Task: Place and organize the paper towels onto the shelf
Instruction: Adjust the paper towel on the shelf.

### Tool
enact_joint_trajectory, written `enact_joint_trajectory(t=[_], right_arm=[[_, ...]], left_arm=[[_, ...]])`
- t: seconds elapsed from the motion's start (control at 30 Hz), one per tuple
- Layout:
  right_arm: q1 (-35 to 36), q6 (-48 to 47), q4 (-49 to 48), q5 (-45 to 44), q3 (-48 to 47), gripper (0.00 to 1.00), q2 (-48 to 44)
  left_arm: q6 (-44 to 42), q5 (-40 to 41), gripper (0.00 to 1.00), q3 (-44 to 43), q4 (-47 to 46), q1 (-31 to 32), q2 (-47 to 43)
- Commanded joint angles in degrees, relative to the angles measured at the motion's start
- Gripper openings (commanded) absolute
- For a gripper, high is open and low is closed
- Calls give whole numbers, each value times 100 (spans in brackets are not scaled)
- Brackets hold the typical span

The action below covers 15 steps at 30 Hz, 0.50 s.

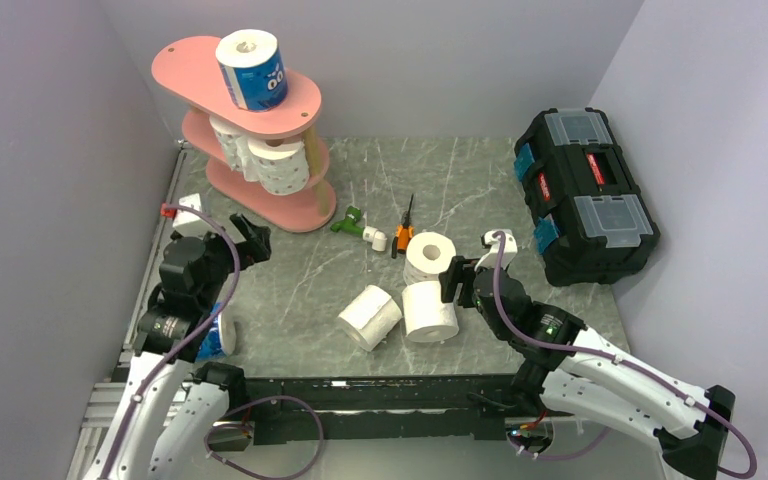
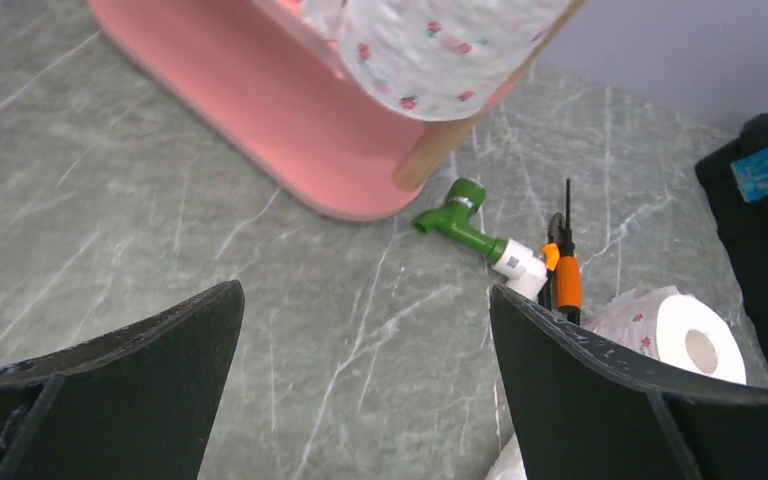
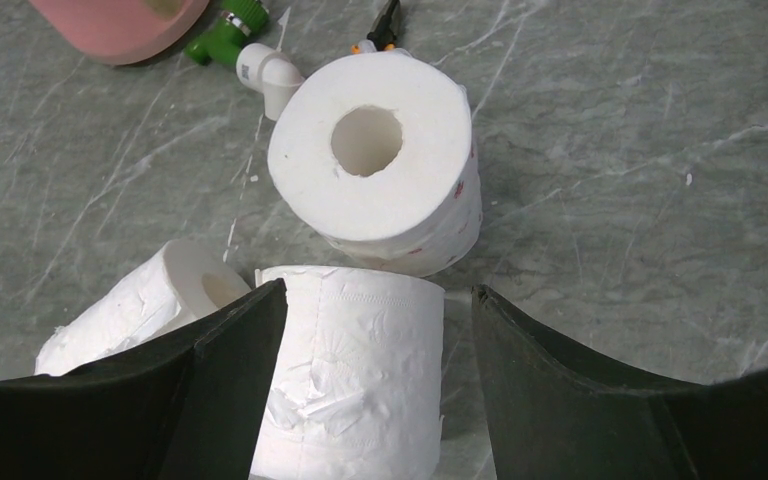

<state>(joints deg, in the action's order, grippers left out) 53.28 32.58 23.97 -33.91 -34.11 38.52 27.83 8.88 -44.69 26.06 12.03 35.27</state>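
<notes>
The pink shelf [image 1: 185, 68] stands at the back left. A blue-wrapped paper towel roll [image 1: 252, 70] sits on its top board, and white rolls [image 1: 272, 163] lie on the middle board. Three rolls rest on the table: an upright pink-dotted one [image 3: 380, 150], a plain one [image 3: 360, 380] and another plain one [image 3: 130, 315] on its side. My right gripper [image 3: 379, 290] is part open above and beside the rolls, with nothing between its fingers. My left gripper [image 2: 365, 290] is open over bare table near the shelf's base [image 2: 260, 110]. A blue-wrapped roll [image 1: 215, 338] lies beside the left arm.
A green-and-white plastic tool [image 2: 475, 230] and an orange-handled tool [image 2: 565, 270] lie between the shelf and the loose rolls. A black toolbox [image 1: 585, 190] stands at the back right. Grey walls close in the table on three sides.
</notes>
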Motion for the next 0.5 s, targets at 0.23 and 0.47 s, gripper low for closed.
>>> enact_joint_trajectory(t=[0.23, 0.47], right_arm=[[-10, -21, -115, 14, -61, 70, 3], [-10, -47, -134, -45, -2, 70, -62]], left_arm=[[-1477, -871, 100, 663, -3215, -8, 640], [-2171, -1246, 99, 1137, -4333, -8, 993]])
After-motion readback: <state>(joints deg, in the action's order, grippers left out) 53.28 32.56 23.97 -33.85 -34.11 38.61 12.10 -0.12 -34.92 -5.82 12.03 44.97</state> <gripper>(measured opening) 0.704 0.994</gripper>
